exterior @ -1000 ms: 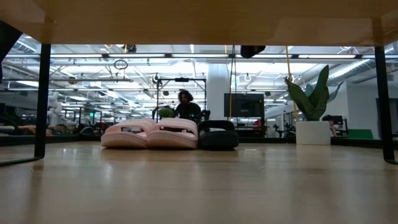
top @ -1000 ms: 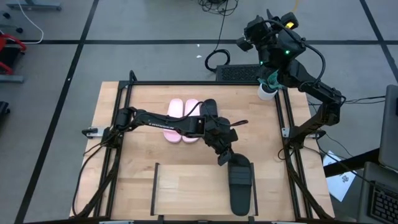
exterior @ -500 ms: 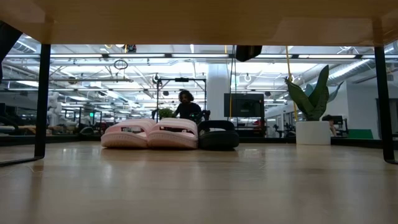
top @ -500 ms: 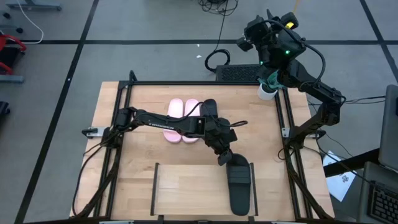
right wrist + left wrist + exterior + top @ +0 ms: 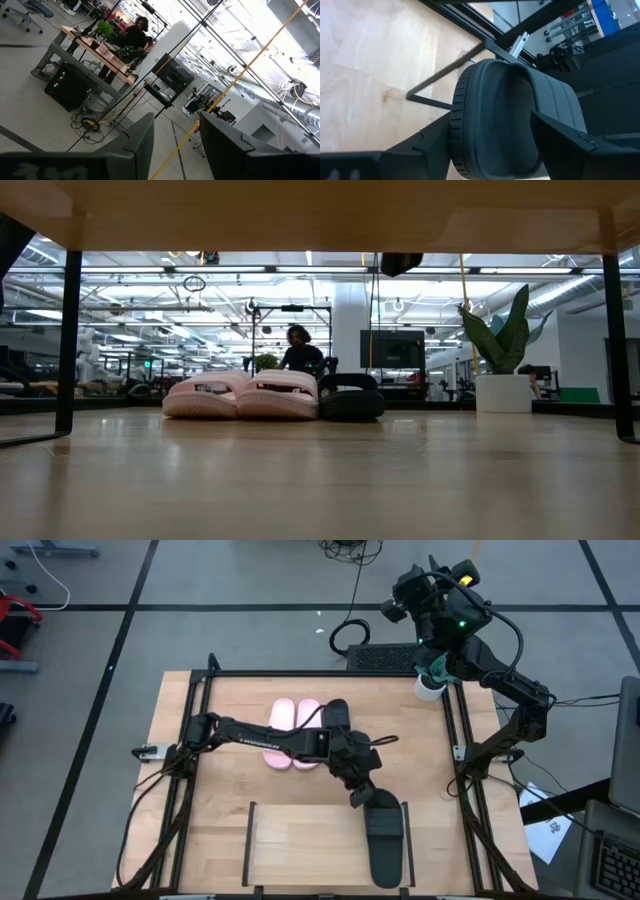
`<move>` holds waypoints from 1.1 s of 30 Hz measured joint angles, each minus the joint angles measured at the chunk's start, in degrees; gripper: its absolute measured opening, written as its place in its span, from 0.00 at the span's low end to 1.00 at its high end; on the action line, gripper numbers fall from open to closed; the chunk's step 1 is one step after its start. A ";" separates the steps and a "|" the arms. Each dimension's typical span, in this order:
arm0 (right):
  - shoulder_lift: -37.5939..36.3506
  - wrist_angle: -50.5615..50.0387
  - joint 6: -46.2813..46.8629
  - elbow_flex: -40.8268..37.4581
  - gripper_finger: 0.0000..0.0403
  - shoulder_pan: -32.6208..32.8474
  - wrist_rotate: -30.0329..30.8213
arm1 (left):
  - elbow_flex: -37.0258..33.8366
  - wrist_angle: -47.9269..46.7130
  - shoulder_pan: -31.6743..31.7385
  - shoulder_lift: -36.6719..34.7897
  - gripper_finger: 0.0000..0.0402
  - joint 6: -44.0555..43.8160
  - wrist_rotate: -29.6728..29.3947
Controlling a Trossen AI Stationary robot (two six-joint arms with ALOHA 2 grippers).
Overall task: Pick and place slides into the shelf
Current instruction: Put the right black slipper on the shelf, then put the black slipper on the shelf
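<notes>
1. The left pincer (image 5: 358, 796) is seen spread wide at the near end of a matte black slip-on slide (image 5: 386, 837), whose rounded end lies between the parted fingers in the left wrist view; nothing is pinched.
2. That slide is laid on the low light-wood shelf with thin black end rails (image 5: 300, 845), at its right end, its long axis running straight away from the pincer toward the table's front edge.
3. Behind the pincer, the pale pink pair of slides (image 5: 293, 732) and the second black slide (image 5: 337, 718) are left side by side on the tabletop.
4. The left arm is judged much the nearer to them.
5. The right pincer (image 5: 172, 142) is held apart, empty, high off the table's far right corner.
</notes>
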 joint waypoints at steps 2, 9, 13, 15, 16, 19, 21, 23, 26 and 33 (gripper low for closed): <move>0.00 0.01 0.00 0.00 0.36 0.00 -0.02 | 0.00 -0.01 -0.30 0.00 0.63 0.14 0.02; 0.00 0.00 0.00 0.00 0.36 -0.01 -0.04 | 0.00 0.35 -0.61 0.00 0.63 0.65 -0.04; 0.00 0.01 0.01 0.00 0.36 0.00 -0.04 | 0.00 0.40 -0.61 0.00 0.63 0.73 -0.66; 0.00 0.01 0.02 0.00 0.36 0.00 -0.04 | 0.00 0.39 -0.61 0.00 0.63 0.88 -0.75; 0.00 0.02 0.02 0.00 0.36 -0.02 -0.04 | 0.00 0.36 -0.61 0.00 0.63 0.88 -1.08; 0.00 0.01 0.02 0.00 0.36 0.00 -0.02 | 0.00 0.26 -0.46 0.00 0.63 0.92 -1.40; 0.00 0.02 0.02 0.00 0.36 0.00 -0.02 | 0.00 0.11 -0.25 0.00 0.63 1.09 -1.50; 0.00 0.00 0.02 0.00 0.36 0.00 -0.02 | 0.00 -0.38 0.00 0.00 0.63 1.12 -1.51; 0.00 0.00 0.02 0.00 0.36 -0.01 -0.02 | 0.00 -1.67 0.60 0.00 0.63 1.89 -2.36; 0.00 0.01 0.02 0.00 0.36 -0.01 -0.02 | 0.00 -3.22 1.22 0.00 0.63 2.50 -4.39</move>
